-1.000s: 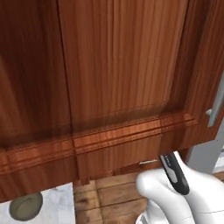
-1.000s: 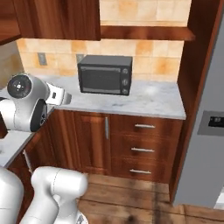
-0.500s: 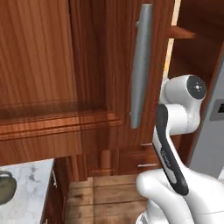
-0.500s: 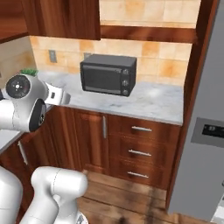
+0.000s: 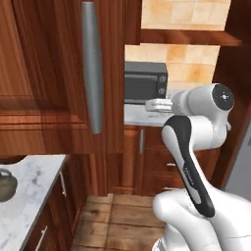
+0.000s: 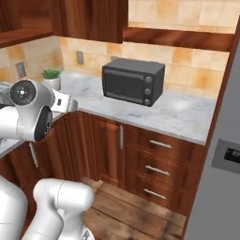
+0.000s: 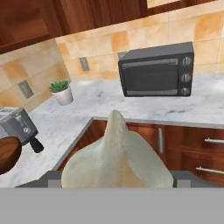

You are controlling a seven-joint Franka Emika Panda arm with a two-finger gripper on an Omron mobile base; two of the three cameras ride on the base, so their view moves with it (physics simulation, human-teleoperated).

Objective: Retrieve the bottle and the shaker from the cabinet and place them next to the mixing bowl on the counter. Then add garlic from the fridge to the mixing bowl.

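As seen along the hand, the gripper [image 7: 116, 178] is clamped on the garlic [image 7: 116, 153], a cream bulb with a pointed tip that sits at 6 o'clock in the hand view, with one grey fingertip [image 7: 49, 179] against its left flank and the other against its right. Beyond the bulb a pale marble counter [image 7: 92, 109] bends round a corner. On it a dark microwave [image 7: 156, 70] stands at 1 o'clock against the tan tiled wall, a small potted plant [image 7: 62, 92] at 10 o'clock, and a silver toaster [image 7: 15, 124] at 9 o'clock. Just below the toaster a dark brown rounded thing [image 7: 6, 154] is cut by the edge; what it is cannot be told. Under the counter run wooden drawers [image 7: 205, 153] with metal pulls. From the right base view the microwave [image 6: 133, 80] lies at 12 o'clock, the plant [image 6: 50, 77] at 10 o'clock and a grey fridge [image 6: 220, 164] at 3 o'clock. From the left base view a wooden cabinet door [image 5: 44, 73] with a long grey handle [image 5: 92, 68] hangs at 10 o'clock, and a rounded greenish pot [image 5: 5, 184] sits on the near counter at 8 o'clock.
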